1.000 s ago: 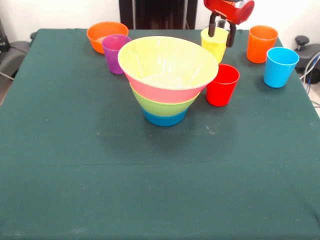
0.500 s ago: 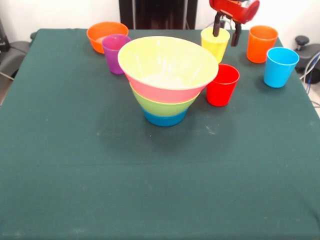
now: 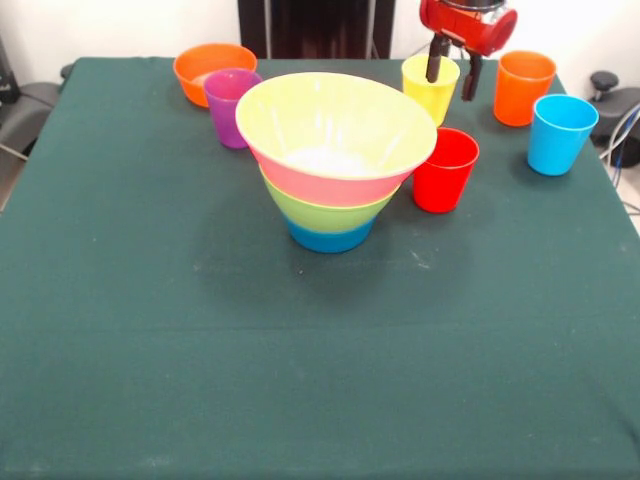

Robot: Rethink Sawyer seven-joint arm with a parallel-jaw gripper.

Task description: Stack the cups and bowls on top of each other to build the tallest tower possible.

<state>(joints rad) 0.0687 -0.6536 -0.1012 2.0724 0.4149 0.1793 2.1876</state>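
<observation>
Tower (image 3: 335,160) stands upright mid tabletop (image 3: 300,360): blue base, green band, pink band, wide top bowl with a yellow-looking inside, flaring upward. Gripper (image 3: 451,72) hangs at the top edge, up and right of the tower, well apart from it, two dark fingers spread open with nothing held. One finger overlaps the yellow cup (image 3: 429,88) rim, other sits just off its right side; contact unclear. Red cup (image 3: 445,169) upright just right of tower, near touching the top rim. Orange cup (image 3: 523,87) and light blue cup (image 3: 561,133) upright further right. Purple cup (image 3: 229,105) left behind tower, small orange bowl (image 3: 210,68) just behind it.
</observation>
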